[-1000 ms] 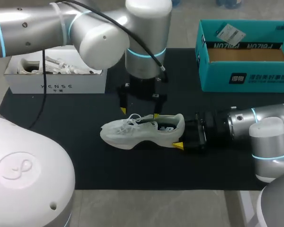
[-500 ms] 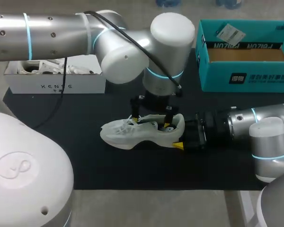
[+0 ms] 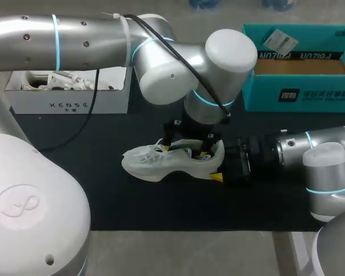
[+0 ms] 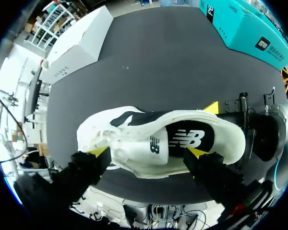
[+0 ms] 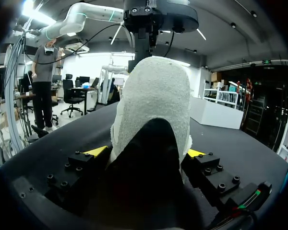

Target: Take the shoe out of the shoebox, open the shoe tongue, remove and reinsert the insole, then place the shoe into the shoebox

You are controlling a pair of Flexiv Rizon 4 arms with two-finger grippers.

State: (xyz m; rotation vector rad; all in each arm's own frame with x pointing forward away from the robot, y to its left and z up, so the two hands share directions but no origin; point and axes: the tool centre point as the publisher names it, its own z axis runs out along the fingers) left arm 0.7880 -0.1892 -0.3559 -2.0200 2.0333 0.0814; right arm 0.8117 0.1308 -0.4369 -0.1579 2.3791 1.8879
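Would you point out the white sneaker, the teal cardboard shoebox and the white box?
white sneaker (image 3: pixel 133 162), head view, toe.
teal cardboard shoebox (image 3: pixel 259 92), head view, front wall.
white box (image 3: pixel 46 105), head view, front wall.

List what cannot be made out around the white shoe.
Head view: left gripper, mostly behind its own wrist.
Left wrist view: front of the black insole, under the tongue of the white fabric sneaker.
Right wrist view: sneaker's toe, hidden behind its heel.
Head view: inside of the open white cardboard box, partly covered by left arm.
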